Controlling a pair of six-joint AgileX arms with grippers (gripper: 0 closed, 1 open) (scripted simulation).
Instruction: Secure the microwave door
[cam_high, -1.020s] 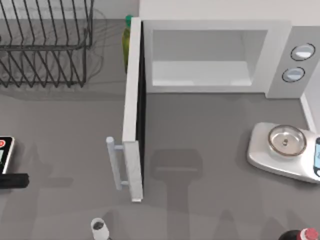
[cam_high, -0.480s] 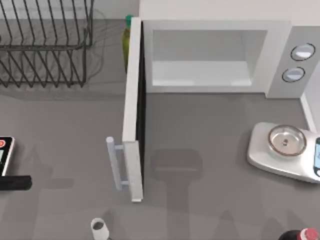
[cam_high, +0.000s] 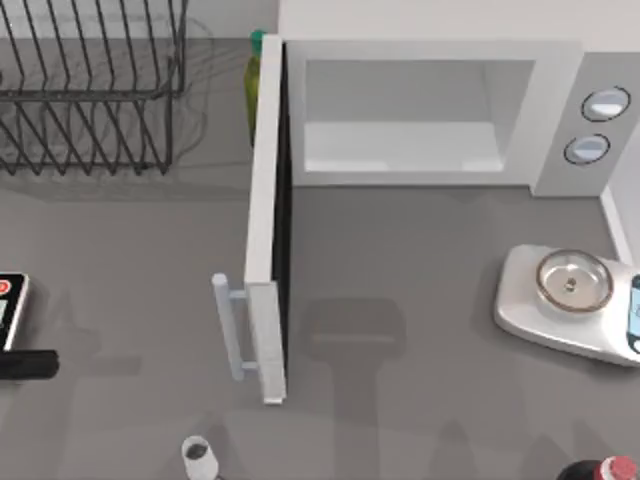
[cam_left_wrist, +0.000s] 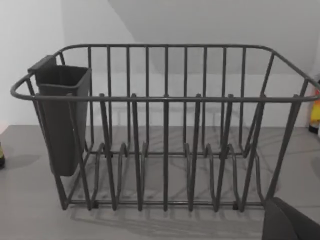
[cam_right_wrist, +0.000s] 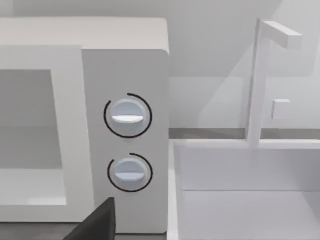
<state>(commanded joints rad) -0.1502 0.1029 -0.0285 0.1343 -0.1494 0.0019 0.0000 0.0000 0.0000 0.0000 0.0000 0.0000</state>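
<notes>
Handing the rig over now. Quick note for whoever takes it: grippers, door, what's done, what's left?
Left gripper: at the table's left edge, well left of the microwave door; fingers unclear.
Right gripper: low in front of the microwave, facing its knobs; fingers unclear.
Door: swung fully open, standing out from the cavity's left side, handle facing left.
Done: nothing, no contact with the door.
Left: push the door shut.
</notes>
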